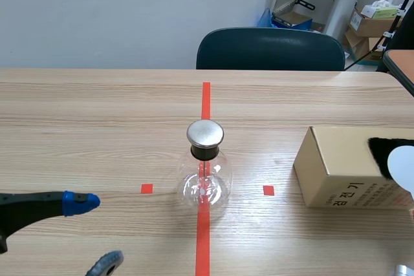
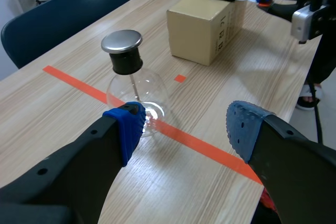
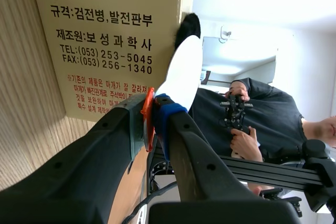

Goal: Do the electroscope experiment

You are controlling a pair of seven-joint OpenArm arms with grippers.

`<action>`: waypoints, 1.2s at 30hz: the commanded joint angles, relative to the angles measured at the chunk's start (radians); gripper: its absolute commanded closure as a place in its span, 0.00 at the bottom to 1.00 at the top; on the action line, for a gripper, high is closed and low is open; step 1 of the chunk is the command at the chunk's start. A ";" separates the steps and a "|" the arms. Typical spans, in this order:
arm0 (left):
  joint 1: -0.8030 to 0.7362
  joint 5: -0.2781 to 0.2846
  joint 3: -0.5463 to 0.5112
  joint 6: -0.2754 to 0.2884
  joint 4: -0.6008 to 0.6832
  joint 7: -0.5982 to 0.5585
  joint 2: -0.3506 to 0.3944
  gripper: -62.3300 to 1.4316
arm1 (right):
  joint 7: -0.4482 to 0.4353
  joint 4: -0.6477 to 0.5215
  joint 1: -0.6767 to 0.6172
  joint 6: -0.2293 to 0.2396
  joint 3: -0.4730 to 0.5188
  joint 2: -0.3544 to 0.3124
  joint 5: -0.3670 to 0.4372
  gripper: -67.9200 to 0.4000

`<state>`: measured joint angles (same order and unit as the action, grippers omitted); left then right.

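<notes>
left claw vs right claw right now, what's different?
Left claw is open and empty; right claw is shut on the white paddle's orange handle. Left claw is near the glass flask, not touching; right claw is by the cardboard box. Both are black with two fingers.

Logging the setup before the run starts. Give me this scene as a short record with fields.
electroscope: glass flask with metal cap, upright on the tape line, mid-table
box: cardboard box, beside the flask, apart from it
paddle: white paddle, orange handle, its disc over black fur on the box's top
left gripper: open, flask just ahead, not touching
right gripper: shut on the paddle's handle
background: chair across the table
</notes>
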<state>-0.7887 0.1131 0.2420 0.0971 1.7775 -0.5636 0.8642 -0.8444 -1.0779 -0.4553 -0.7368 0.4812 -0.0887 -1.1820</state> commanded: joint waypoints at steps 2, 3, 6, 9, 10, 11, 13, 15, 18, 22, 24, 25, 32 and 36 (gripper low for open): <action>0.018 0.003 0.005 -0.005 0.006 -0.016 -0.008 0.50 | 0.006 -0.008 0.003 -0.046 0.002 -0.008 0.003 0.97; 0.025 0.003 0.005 -0.005 0.001 -0.015 -0.008 0.52 | 0.007 -0.008 0.004 -0.046 0.002 -0.008 0.003 0.97; 0.053 0.003 0.005 -0.005 -0.013 -0.015 -0.012 0.58 | 0.007 -0.008 0.004 -0.046 0.002 -0.008 0.003 0.97; 0.084 0.003 0.005 -0.005 -0.033 -0.014 -0.028 0.61 | 0.007 -0.008 0.004 -0.046 0.002 -0.008 0.003 0.97; 0.096 0.003 0.006 -0.005 -0.043 -0.012 -0.037 0.62 | 0.007 -0.008 0.004 -0.046 0.002 -0.008 0.003 0.97; 0.109 0.003 0.007 -0.004 -0.054 -0.010 -0.045 0.63 | 0.006 -0.008 0.004 -0.046 0.002 -0.008 0.002 0.97; 0.140 0.003 0.016 -0.005 -0.084 -0.006 -0.060 0.64 | 0.003 -0.008 0.004 -0.046 0.002 -0.008 -0.003 0.97; 0.176 0.003 0.030 -0.005 -0.119 0.015 -0.077 0.64 | 0.003 -0.008 0.004 -0.046 0.002 -0.009 -0.003 0.97; 0.233 0.000 0.056 -0.005 -0.180 0.033 -0.106 0.67 | 0.008 -0.025 -0.001 -0.046 0.002 -0.011 0.012 0.97; 0.304 -0.002 0.092 -0.005 -0.256 0.036 -0.138 0.68 | 0.035 -0.122 -0.038 -0.046 0.002 -0.011 0.075 0.97; 0.335 -0.005 0.110 -0.005 -0.287 0.038 -0.149 0.68 | 0.063 -0.188 -0.055 -0.040 0.002 -0.011 0.091 0.97; 0.349 -0.005 0.117 -0.004 -0.302 0.038 -0.154 0.68 | 0.088 -0.223 -0.066 -0.015 0.002 -0.011 0.091 0.97; 0.444 -0.005 0.160 -0.004 -0.396 0.042 -0.196 0.77 | 0.242 -0.449 -0.079 0.150 -0.050 -0.014 0.091 0.97; 0.495 -0.042 0.185 -0.004 -0.454 0.044 -0.227 0.83 | 0.355 -0.539 -0.065 0.166 -0.157 -0.023 0.089 0.97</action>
<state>-0.2981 0.0723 0.4206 0.0944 1.3136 -0.5049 0.6479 -0.4980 -1.6180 -0.5396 -0.5606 0.3363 -0.0994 -1.0985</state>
